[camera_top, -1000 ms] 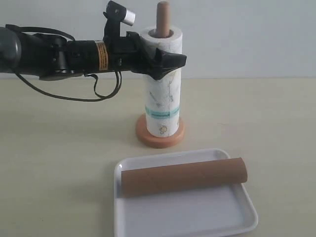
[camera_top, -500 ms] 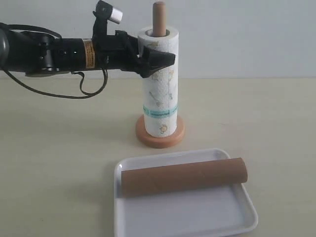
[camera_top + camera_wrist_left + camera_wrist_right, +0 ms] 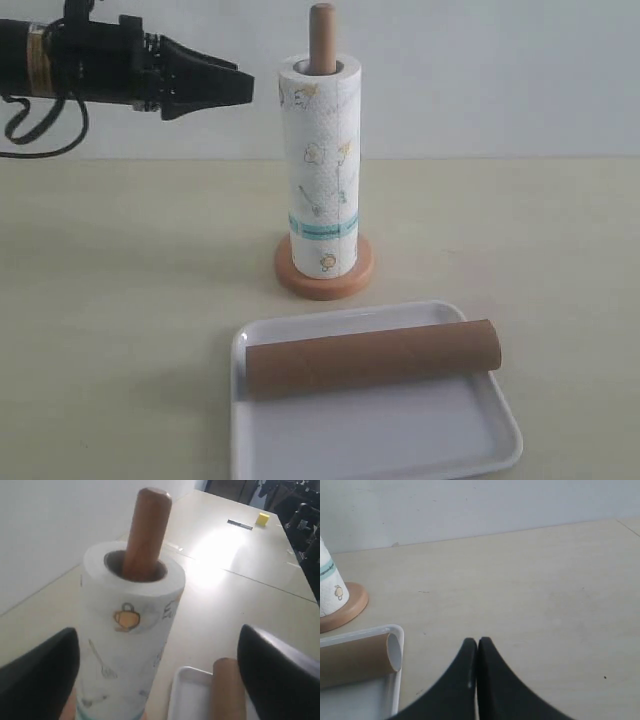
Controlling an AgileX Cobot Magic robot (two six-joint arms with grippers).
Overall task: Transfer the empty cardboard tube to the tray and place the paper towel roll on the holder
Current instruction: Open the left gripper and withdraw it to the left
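In the exterior view, the paper towel roll (image 3: 320,170) stands upright on the holder (image 3: 324,278), its lower end resting on the round wooden base and the post's rounded top poking out above the roll's core. The left gripper (image 3: 243,90) hangs in the air up and to the left of the roll, level with its top, apart from it and gripping nothing. Nearer the camera, the cardboard tube (image 3: 372,357) lies on its side across the white tray (image 3: 400,440), one end reaching over the tray's right rim. Both sit on the pale table (image 3: 120,300).

In the left wrist view, the two black fingers (image 3: 35,680) stand wide apart, released. The roll on its post shows beyond them with clear space only on its right. A corner of the tray and one end of the tube show past it.

In the right wrist view, the right gripper (image 3: 477,644) is clenched tight, its tips pressed together with nothing between them, above bare table. The open end of the tube rests on the tray's corner close by, and the holder's base sits farther off
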